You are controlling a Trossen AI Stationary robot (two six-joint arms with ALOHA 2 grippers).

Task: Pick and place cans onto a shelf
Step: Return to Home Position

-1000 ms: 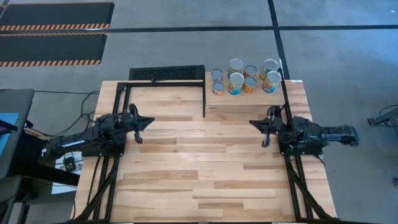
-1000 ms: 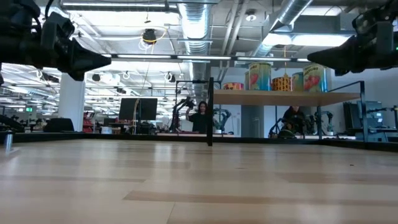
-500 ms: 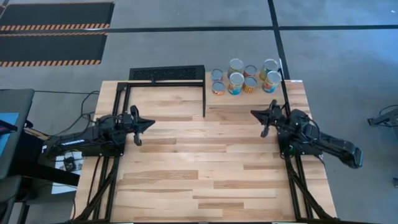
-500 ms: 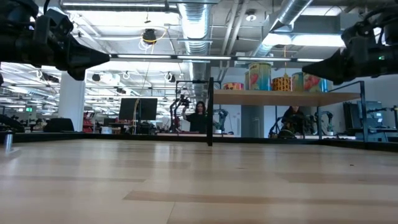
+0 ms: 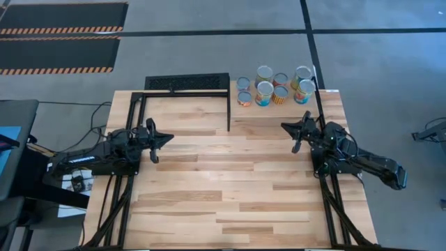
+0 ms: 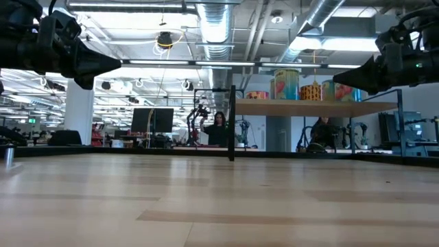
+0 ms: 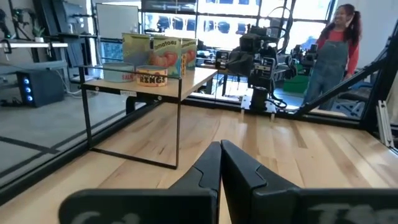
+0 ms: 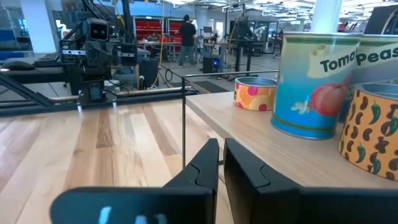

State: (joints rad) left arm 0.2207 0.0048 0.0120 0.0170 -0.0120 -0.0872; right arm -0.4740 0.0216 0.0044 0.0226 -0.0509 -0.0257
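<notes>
high view: the cans are standing grouped on the shelf at the far right corner of the plank tabletop; the left gripper and the right gripper are hovering over opposite sides. low view: ceiling ducts are running overhead, and a person is standing behind the table. wrist views: the left pincer is pressing its fingers together and the right pincer is slightly open, both holding nothing.

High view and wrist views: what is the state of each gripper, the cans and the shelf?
Left gripper: shut, empty, above the table's left side.
Right gripper: slightly open, empty, near the shelf.
Cans: upright, on the shelf.
Shelf: loaded, at the table's far right corner.
</notes>
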